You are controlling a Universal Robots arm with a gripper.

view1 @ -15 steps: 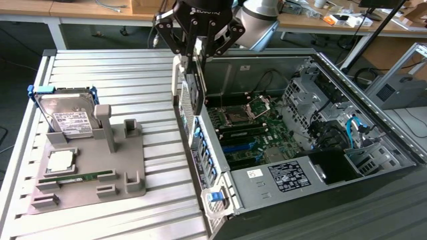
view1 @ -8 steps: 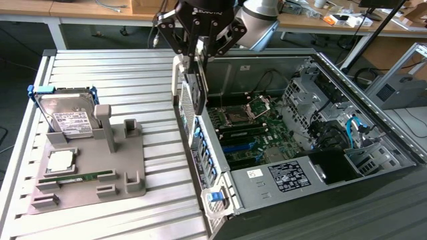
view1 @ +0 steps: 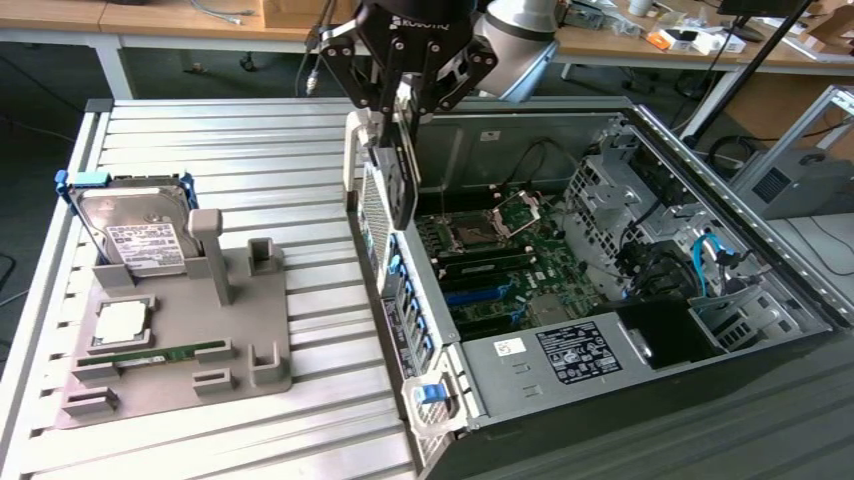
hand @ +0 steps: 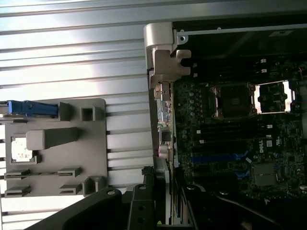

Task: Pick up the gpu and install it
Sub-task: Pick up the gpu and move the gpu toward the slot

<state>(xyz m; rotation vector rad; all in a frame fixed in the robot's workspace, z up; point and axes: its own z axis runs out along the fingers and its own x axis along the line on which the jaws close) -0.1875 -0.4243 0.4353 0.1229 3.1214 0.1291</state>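
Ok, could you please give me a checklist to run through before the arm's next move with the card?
1. Grip: gripper shut on the gpu: ok.
2. Attitude: card hanging upright on edge: ok.
3. Seated in a slot: no, held high by the case wall: not ok.
4. Slots: blue slots on the motherboard bare: ok.
5. Card edge lined up with a slot: cannot tell.
6. Clearance: grey holder and hard drive apart from the card: ok.
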